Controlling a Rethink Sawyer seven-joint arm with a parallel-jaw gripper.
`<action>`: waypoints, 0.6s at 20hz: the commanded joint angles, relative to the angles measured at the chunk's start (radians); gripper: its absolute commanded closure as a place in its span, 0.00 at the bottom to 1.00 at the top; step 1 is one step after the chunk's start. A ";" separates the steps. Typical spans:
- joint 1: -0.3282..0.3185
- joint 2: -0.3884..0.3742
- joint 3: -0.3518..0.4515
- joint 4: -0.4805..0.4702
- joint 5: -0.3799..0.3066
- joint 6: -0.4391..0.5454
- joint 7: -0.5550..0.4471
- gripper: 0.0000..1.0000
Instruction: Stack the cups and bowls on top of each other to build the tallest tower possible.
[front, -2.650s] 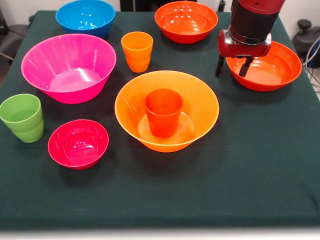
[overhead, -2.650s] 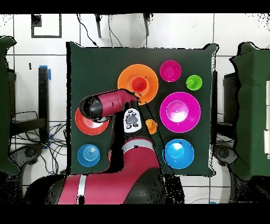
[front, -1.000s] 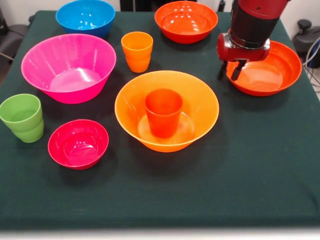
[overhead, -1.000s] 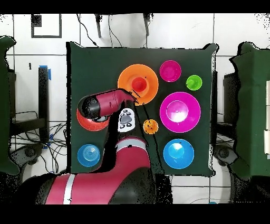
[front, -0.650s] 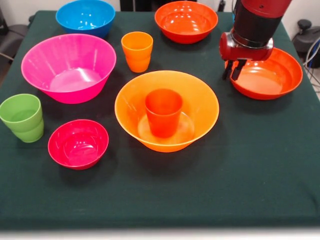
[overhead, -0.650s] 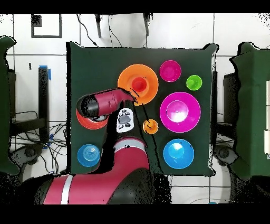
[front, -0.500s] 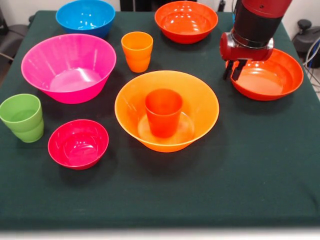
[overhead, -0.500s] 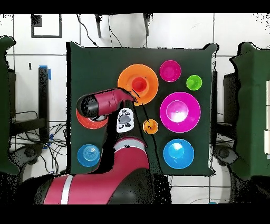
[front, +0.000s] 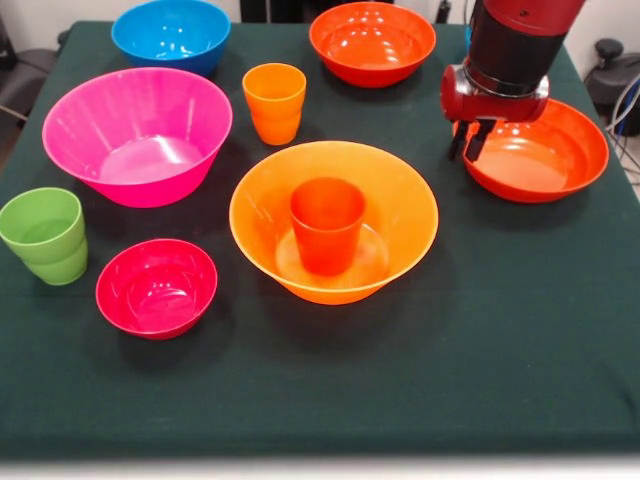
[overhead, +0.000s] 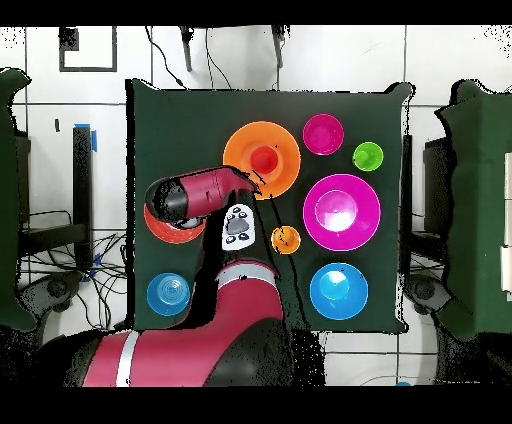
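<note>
The widest orange bowl (front: 402, 203) stands mid-table with a red-orange cup (front: 327, 226) upright inside it; the overhead view shows the same bowl (overhead: 240, 150) and cup (overhead: 263, 159). My gripper (front: 466, 143) is shut on the near-left rim of a red-orange bowl (front: 548, 152) at the right side of the table, and that bowl looks slightly tilted. In the overhead view the arm covers most of this bowl (overhead: 162, 229). An orange cup (front: 274, 102), a green cup (front: 44, 235), a pink bowl (front: 138, 135), a blue bowl (front: 171, 33), a crimson bowl (front: 156, 287) and another red-orange bowl (front: 372, 42) stand apart.
A dark green cloth covers the table (front: 500, 330). The held bowl sits close to the table's right edge. The orange cup stands just behind the wide orange bowl.
My fingers have closed from open onto the right red-orange bowl's rim. Bowl and gripper have since shifted slightly right and toward the camera.
</note>
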 joint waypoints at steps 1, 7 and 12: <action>-0.035 -0.027 0.075 -0.010 0.044 0.015 0.059 1.00; -0.060 -0.059 0.095 0.015 0.063 0.034 0.034 1.00; -0.074 -0.100 0.104 0.035 0.084 0.069 0.013 1.00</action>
